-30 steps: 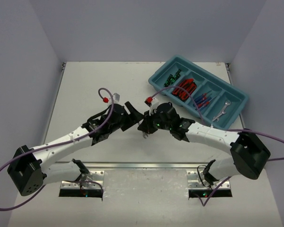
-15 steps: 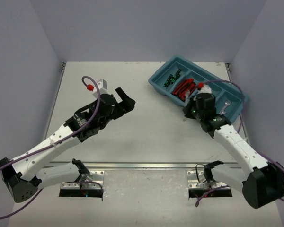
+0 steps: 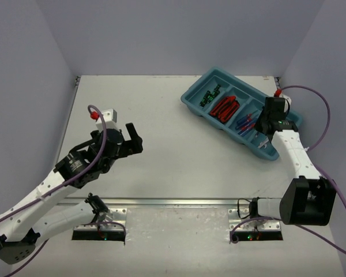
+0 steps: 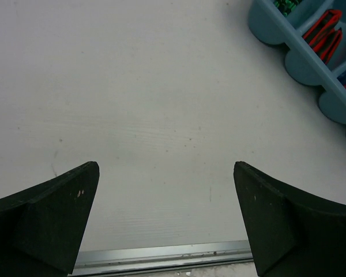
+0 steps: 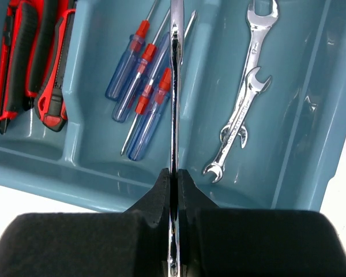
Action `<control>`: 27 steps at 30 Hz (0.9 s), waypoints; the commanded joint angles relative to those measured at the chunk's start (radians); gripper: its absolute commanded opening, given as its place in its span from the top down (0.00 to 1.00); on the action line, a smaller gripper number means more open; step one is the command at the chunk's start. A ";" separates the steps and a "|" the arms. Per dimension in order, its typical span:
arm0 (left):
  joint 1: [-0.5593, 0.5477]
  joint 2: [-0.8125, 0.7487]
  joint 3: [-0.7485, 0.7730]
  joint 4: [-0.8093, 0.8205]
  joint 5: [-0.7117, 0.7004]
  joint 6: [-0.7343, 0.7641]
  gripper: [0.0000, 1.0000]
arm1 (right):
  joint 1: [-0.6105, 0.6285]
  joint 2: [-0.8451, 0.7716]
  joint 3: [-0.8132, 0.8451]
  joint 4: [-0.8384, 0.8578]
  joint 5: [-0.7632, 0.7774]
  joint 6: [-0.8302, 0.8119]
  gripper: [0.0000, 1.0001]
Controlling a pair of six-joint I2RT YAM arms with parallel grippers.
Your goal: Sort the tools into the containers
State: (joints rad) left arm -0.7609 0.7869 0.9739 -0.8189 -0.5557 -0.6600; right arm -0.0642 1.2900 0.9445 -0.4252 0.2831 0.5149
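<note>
**A:** What could go wrong from here?

**B:** The wrong bay, I'd say. The right gripper [image 5: 173,179] is clamped on a wrench [image 5: 173,86], held edge-on above the tray [image 3: 191,99] at the worktop's [image 3: 150,109] far right corner. In the wrist view the wrench lines up over the blue screwdrivers [image 5: 139,92]. The two wrenches [image 5: 242,115] lie one bay to the right.

**A:** So letting go now would mix them?

**B:** Probably. Or it clips the wall between the bays and tips either way. It's pinched near one end, so it may also swing as the jaws part.

**A:** And the arms?

**B:** The right arm stretches up along the right edge, with its wrist pointing down over the tray's right-hand end. The left gripper [image 4: 166,173] has its fingers spread wide with nothing between them. It hangs over the worktop towards the left edge, well apart from the tray.
</note>
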 commanded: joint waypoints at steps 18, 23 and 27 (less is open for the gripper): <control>-0.005 -0.057 -0.123 0.058 -0.196 0.060 0.00 | -0.190 0.025 0.073 -0.006 -0.108 -0.010 1.00; -0.005 -0.056 -0.124 0.058 -0.201 0.061 0.00 | -0.197 0.045 0.059 -0.003 -0.065 -0.023 1.00; -0.005 -0.052 -0.125 0.059 -0.201 0.061 0.00 | -0.197 0.064 0.056 0.004 -0.078 -0.022 1.00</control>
State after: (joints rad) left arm -0.7609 0.7395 0.8478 -0.7963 -0.7338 -0.6067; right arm -0.2630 1.3387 0.9768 -0.4580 0.1979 0.4978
